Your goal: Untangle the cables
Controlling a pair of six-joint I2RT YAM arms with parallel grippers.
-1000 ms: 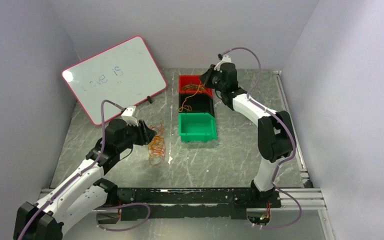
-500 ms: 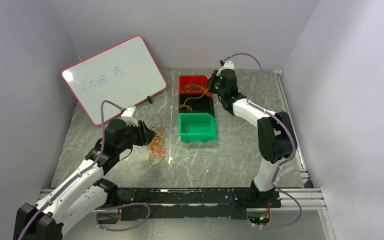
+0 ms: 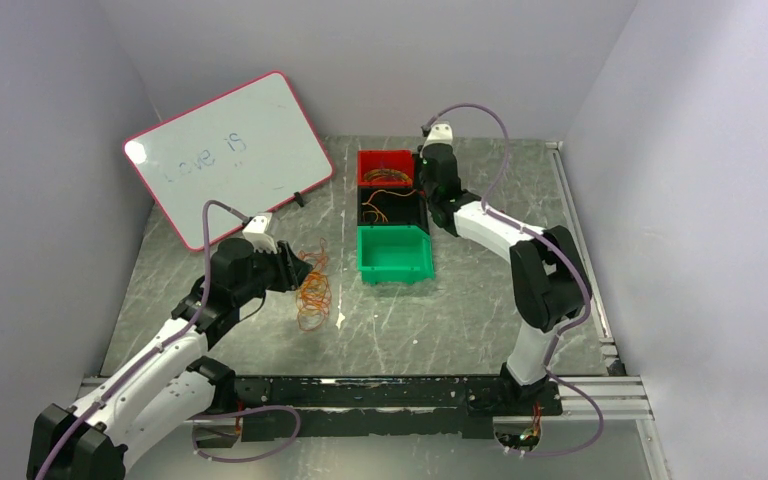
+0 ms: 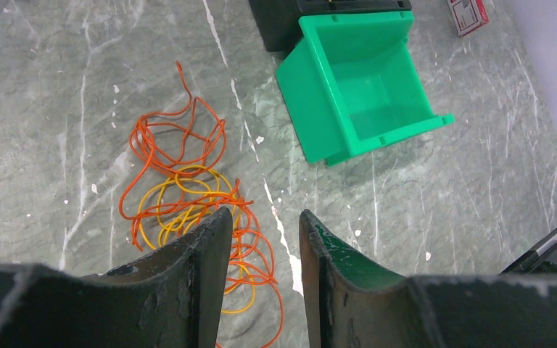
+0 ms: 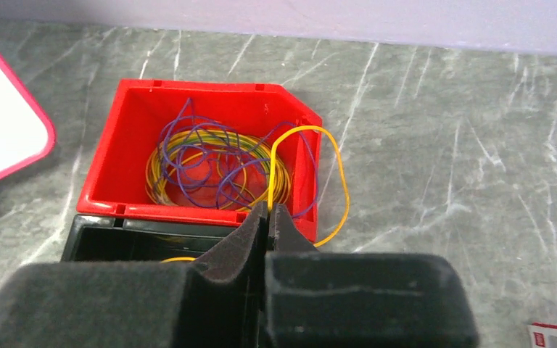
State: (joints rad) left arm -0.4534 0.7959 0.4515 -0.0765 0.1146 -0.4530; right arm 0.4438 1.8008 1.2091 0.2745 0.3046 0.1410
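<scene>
At the far middle of the table (image 3: 460, 310), the right gripper (image 5: 268, 214) has swung in the last second from the far right corner of the red bin (image 5: 112, 174) to a spot over the black bin (image 3: 416, 214) just nearer, its wrist now turned but still far from pointing down. Its jaws are pressed together with no gap, pinching a single yellow wire (image 5: 339, 181) that rises from the pinch, loops out past the red bin's right wall and curves back toward the fingers. A coil of yellow and purple wire lies inside that bin, and a few orange-yellow strands show in the black one. The strand that draped across both bins a second ago now sits lower, mostly within the black bin. The left gripper (image 4: 262, 217) has not moved: it hovers with its jaws moderately parted and nothing between them, well above the left edge of the cables (image 4: 185, 196). These are a loose clump of orange and yellow loops on the table, left of the empty green bin (image 4: 312, 98), and the clump keeps the same shape as before. I judge that one freed strand is being delivered while the remaining tangle waits, so the job is partway. Letting go over the right bin looks like the next need, and the trailing loop could snag on the red wall.
</scene>
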